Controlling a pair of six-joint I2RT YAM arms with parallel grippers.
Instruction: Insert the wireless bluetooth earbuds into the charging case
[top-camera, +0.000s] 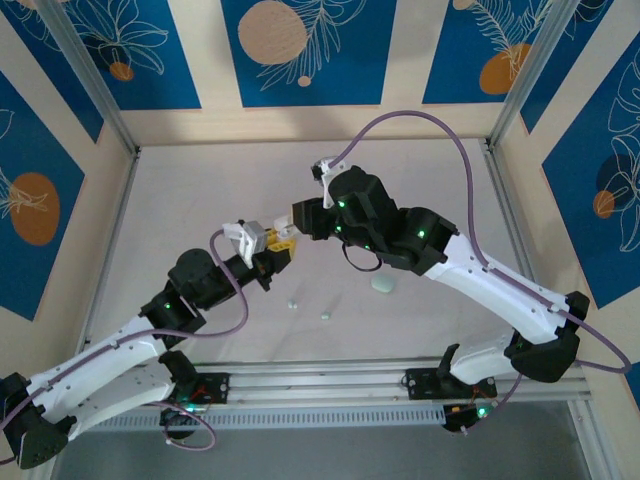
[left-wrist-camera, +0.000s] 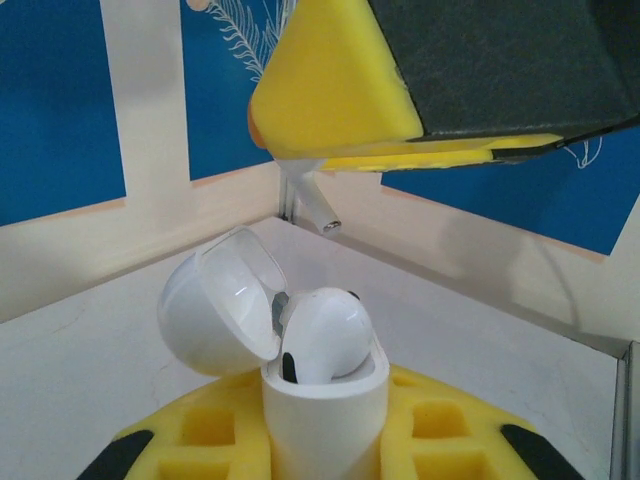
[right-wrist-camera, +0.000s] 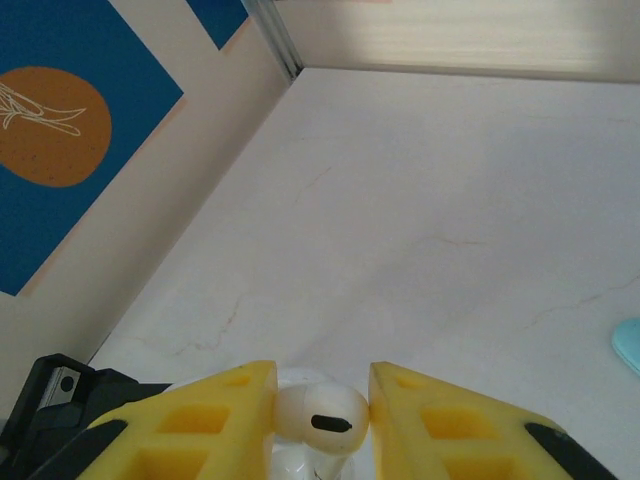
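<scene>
Top view: left gripper (top-camera: 266, 248) and right gripper (top-camera: 291, 222) stand tip to tip mid-table; left wrist: left jaws clamped on the opened rounded white plastic charging case (left-wrist-camera: 325, 420), one glossy white earbud (left-wrist-camera: 325, 335) seated inside; right wrist: right jaws clamped on a second glossy white earbud (right-wrist-camera: 322, 415).

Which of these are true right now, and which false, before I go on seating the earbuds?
1. The left end effector holds the white case. True.
2. The case's lid is shut. False: it is flipped open.
3. The right end effector grips a white earbud. True.
4. The case is empty. False: another earbud already sits in it.
5. Two small pale-green pieces lie loose on the table. True.
</scene>
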